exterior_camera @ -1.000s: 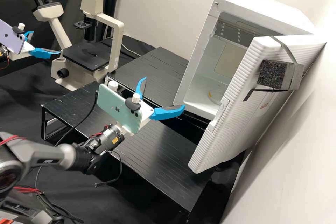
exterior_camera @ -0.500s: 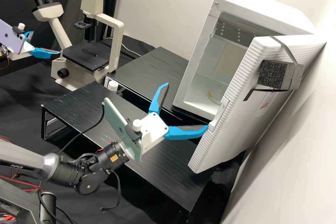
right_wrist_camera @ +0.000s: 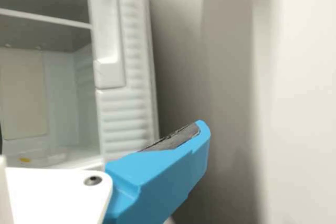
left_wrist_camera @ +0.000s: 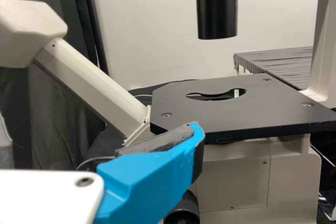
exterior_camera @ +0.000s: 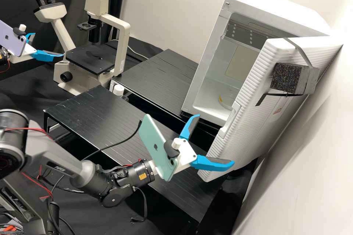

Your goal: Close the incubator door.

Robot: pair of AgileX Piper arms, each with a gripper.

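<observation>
We have the door [exterior_camera: 253, 136] of the incubator [exterior_camera: 279, 3] standing wide open beyond the right end of the front desk [exterior_camera: 92, 114], its outer face turned towards the pale wall [exterior_camera: 305, 147]. The right gripper [exterior_camera: 215, 139], blue fingers spread apart, is by the door's lower free corner; in the high view one finger overlaps that corner, and we cannot tell whether they touch. It grips nothing we can see. We judge the spread is meant to let one finger get behind the panel, so that the next move can swing it in towards the frame. Little room lies between door and wall, so a finger could scrape the wall or slip off the edge.

The left gripper [exterior_camera: 48, 44], its fingers also apart, is beside the microscope [exterior_camera: 119, 44], well away from the door; we take it to be kept clear. A strap [exterior_camera: 299, 53] crosses the door and seems to hold a foam block [exterior_camera: 285, 78] against it, perhaps as a pad.

The incubator stands at the right end of the slatted rear desk [exterior_camera: 158, 77]. Behind the microscope we see a dark curtain [exterior_camera: 81, 0], and dark cloth [exterior_camera: 22, 128] spreads beneath the desks.
</observation>
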